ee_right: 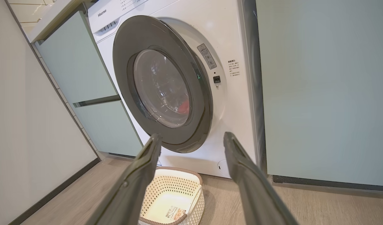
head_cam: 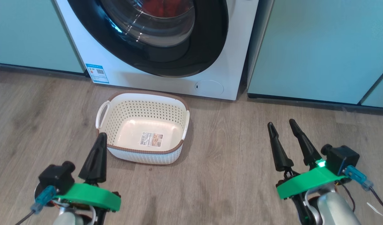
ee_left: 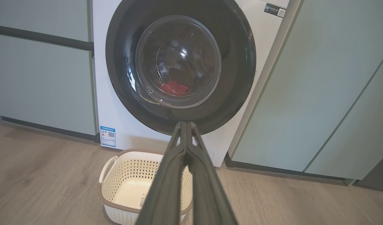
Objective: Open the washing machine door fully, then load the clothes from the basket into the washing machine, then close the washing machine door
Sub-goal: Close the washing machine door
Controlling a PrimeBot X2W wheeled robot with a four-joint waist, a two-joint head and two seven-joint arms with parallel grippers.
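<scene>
The washing machine (head_cam: 235, 56) stands on the floor (head_cam: 235, 140) between a left cabinet (head_cam: 29, 31) and a right cabinet (head_cam: 319, 47), with the washing machine door (head_cam: 191, 59) over its front opening and the clothes (head_cam: 166, 7) in the drum behind the door's glass. A label (head_cam: 97, 73) sits at the front's lower left corner and a round flap (head_cam: 209, 87) at its lower right. The basket (head_cam: 141, 97) rests on the floor just before the machine, below the door, with a sticker (head_cam: 151, 139) on its bottom; the left gripper (head_cam: 101, 137) is at the basket's near left corner, and the right gripper (head_cam: 281, 122) is well apart to the basket's right.
</scene>
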